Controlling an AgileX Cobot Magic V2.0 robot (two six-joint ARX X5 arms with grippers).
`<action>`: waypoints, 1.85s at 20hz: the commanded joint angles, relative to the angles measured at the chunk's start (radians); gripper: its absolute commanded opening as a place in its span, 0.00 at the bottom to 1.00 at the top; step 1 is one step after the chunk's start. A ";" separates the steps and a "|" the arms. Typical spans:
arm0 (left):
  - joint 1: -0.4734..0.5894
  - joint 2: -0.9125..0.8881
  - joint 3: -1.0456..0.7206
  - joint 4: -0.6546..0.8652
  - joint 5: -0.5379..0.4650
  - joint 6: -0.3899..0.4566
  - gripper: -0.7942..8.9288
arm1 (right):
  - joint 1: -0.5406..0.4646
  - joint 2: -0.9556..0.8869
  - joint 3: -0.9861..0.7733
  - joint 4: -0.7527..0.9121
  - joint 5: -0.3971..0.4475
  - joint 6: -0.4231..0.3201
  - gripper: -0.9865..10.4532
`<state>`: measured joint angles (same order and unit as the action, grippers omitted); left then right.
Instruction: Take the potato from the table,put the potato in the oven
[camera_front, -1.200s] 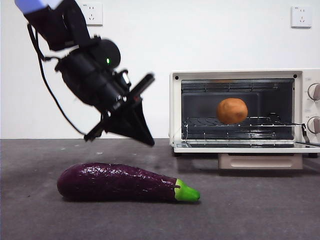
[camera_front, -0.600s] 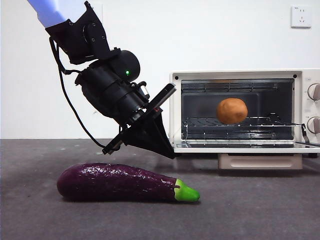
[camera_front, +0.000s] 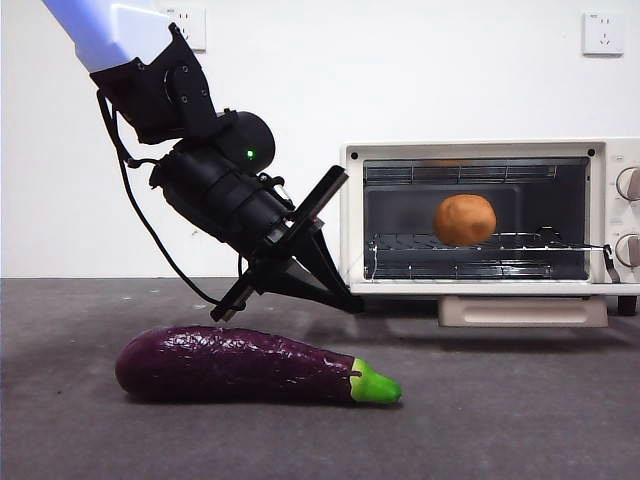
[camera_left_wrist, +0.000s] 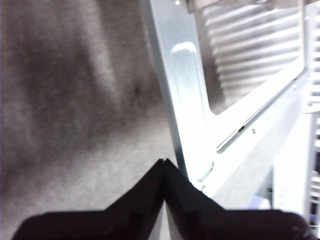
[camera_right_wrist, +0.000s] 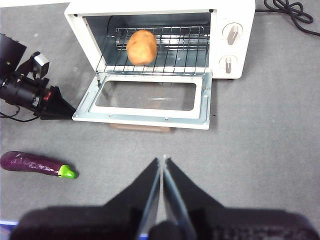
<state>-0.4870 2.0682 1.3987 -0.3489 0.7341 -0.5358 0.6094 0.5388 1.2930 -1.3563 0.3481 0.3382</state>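
Sitting on the rack inside the oven (camera_right_wrist: 150, 35), the potato (camera_right_wrist: 141, 46) is well beyond the left gripper (camera_left_wrist: 164, 162), whose closed fingers touch the open door's corner, probably to lift it shut next.

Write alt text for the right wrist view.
A potato sits on the wire rack inside the open oven, door folded down level above the table. The left gripper reaches the door's corner; an eggplant lies nearby, and the right gripper hovers shut, apart.
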 joint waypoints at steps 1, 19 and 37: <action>-0.002 0.012 0.000 0.043 0.036 -0.019 0.08 | 0.002 -0.002 -0.002 -0.021 -0.002 0.029 0.10; 0.066 0.012 0.038 0.451 0.234 -0.340 0.08 | 0.002 -0.002 -0.002 -0.021 -0.014 0.029 0.10; 0.066 -0.004 0.214 0.429 0.177 -0.433 0.08 | 0.002 -0.002 -0.002 -0.021 0.001 0.029 0.10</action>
<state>-0.4213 2.0682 1.6108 0.0772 0.9047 -0.9665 0.6094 0.5388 1.2930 -1.3563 0.3439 0.3565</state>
